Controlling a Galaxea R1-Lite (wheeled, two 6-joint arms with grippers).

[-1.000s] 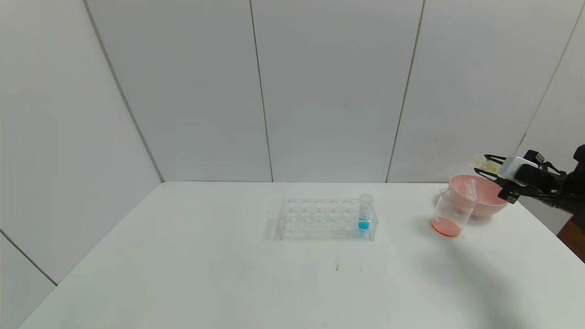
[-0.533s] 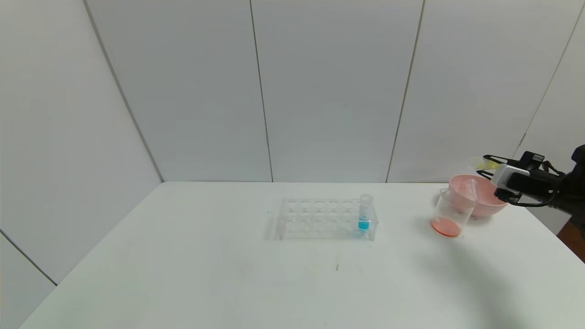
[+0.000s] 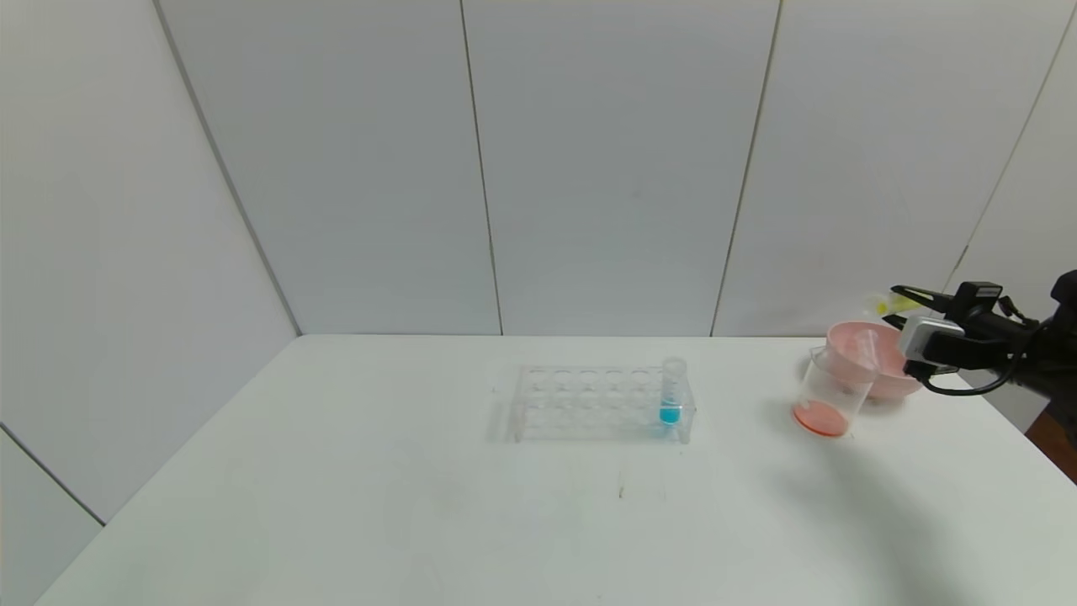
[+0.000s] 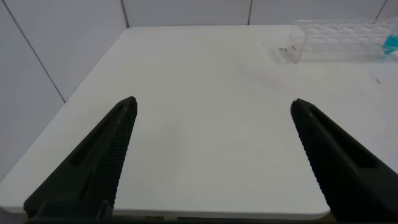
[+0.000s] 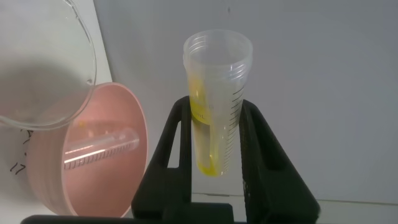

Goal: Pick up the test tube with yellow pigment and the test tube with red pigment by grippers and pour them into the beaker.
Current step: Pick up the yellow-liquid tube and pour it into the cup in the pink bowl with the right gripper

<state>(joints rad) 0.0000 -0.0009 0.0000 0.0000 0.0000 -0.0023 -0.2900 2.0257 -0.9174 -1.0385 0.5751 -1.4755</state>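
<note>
Clamping the test tube with yellow pigment point(image 5: 214, 112) near the table's far right corner, the right gripper point(image 3: 902, 305) is held above the pink bowl point(image 3: 875, 362); the tube lies almost level, mouth toward the beaker point(image 3: 831, 391), set nearer the front; the left gripper point(image 4: 214, 155) is parked, jaws apart.

Right gripper point(image 5: 214, 134) pinches the test tube with yellow pigment point(image 5: 214, 102) mid-frame; pink bowl point(image 5: 140, 137) lower left holds an empty tube point(image 5: 102, 148); beaker point(image 5: 46, 62) upper left
</note>
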